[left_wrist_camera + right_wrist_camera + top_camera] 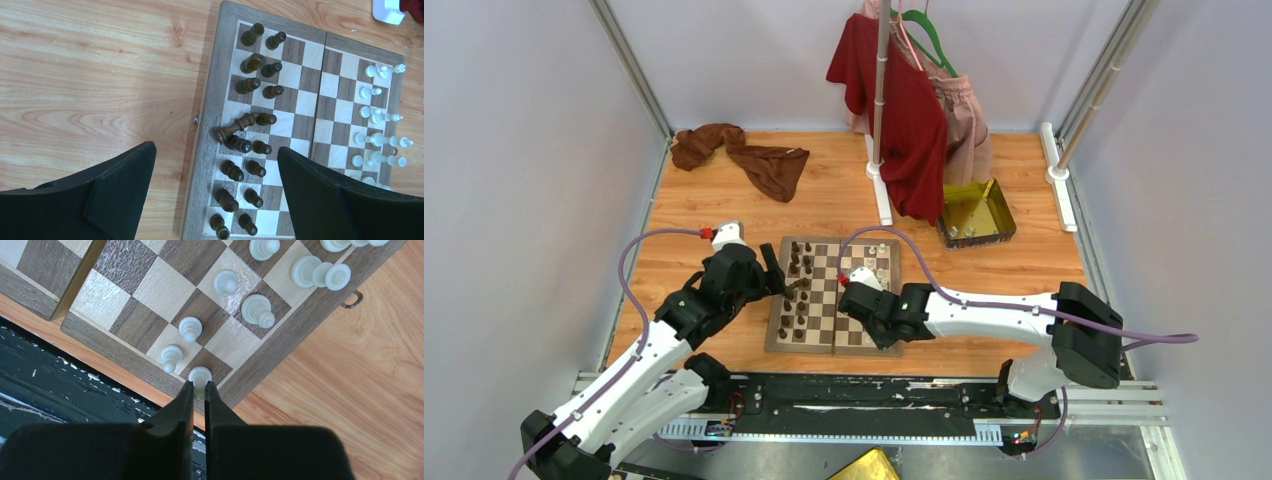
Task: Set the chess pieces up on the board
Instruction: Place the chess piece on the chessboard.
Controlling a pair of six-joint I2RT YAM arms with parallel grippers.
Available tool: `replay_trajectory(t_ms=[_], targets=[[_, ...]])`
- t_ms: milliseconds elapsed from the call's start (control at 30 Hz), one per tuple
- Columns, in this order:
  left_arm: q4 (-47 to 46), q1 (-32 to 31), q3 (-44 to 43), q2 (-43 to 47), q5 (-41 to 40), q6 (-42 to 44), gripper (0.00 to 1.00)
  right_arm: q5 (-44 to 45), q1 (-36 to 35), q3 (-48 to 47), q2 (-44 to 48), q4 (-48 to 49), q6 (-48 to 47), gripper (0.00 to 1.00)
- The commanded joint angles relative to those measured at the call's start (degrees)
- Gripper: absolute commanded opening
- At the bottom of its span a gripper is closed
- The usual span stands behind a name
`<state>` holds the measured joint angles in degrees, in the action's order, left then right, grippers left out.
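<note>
board mid-table | dark pieces left half | white pieces right half

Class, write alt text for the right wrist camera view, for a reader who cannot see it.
The right claw pinches a white chess piece on the corner square of the board. Other white pieces stand on nearby squares; wooden table lies beyond.

No text, label, brand, number or sign could be read in any of the three views.
</note>
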<state>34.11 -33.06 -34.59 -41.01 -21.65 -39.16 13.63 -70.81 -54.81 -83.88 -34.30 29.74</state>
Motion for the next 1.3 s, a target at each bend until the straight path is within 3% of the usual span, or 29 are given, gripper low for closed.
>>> replay_trajectory(t_ms=[0, 233, 500, 667, 867, 1033, 1267], targets=[[-0.18, 0.36, 0.78, 0.28, -0.31, 0.67, 1.0, -0.2, -0.91, 0.51, -0.67, -0.54, 0.15, 0.11], [-0.29, 0.37, 0.8, 0.32, -0.22, 0.74, 1.0, -0.09, -0.91, 0.05, -0.59, -0.91, -0.13, 0.27], [-0.53, 0.41, 0.59, -0.1, -0.26, 0.92, 1.0, 0.96, -1.32, -2.52, -0.46, -2.75, -1.48, 0.31], [0.13, 0.4, -0.1, 0.12, -0.81, 0.92, 1.0, 3.2, -1.78, -8.46, 0.62, -8.36, -2.91, 0.33], [0.27, 0.36, -0.57, 0.63, -1.69, 0.6, 1.0, 10.88, -0.53, -18.46, 1.67, -14.95, -5.18, 0.41], [0.01, 0.39, -1.37, 0.02, -1.94, 0.74, 1.0, 14.69, 7.11, -22.22, 2.22, -15.32, -6.42, 0.44], [-0.27, 0.37, -2.45, -1.08, -2.17, 1.52, 1.0, 16.64, 23.83, -22.9, 2.45, -11.53, -6.27, 0.44]])
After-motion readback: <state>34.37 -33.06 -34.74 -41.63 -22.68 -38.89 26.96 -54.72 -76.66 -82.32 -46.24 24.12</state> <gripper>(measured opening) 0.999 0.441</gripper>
